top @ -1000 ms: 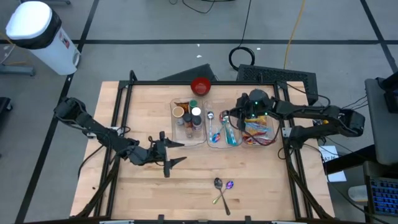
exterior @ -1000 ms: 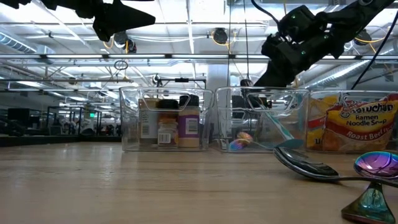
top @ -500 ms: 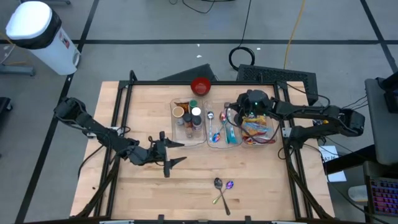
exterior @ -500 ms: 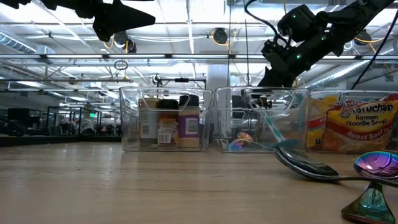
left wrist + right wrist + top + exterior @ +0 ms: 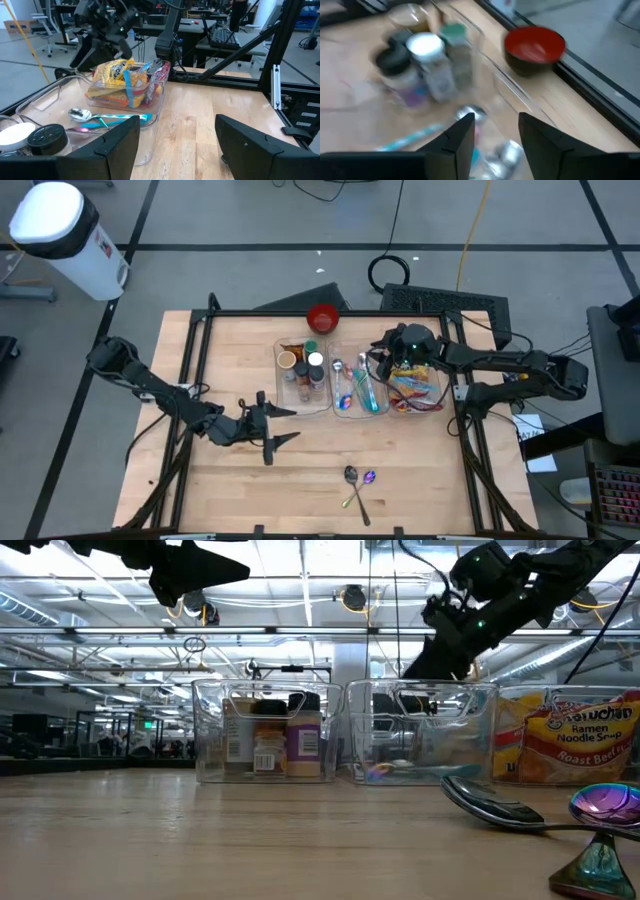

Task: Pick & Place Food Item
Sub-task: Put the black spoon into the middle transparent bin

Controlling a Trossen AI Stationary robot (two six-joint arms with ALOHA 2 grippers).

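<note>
Teal spoon lying lengthwise in middle bin, right gripper above it, fingers parted, empty, noodle packets beside, left gripper open, idle.

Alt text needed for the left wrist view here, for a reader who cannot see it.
Beyond and to the left of the left gripper's open dark fingers, a clear bin of snack packets sits on the wooden table. A teal-handled spoon lies in the neighbouring bin, and the right arm hangs above the packets.
</note>
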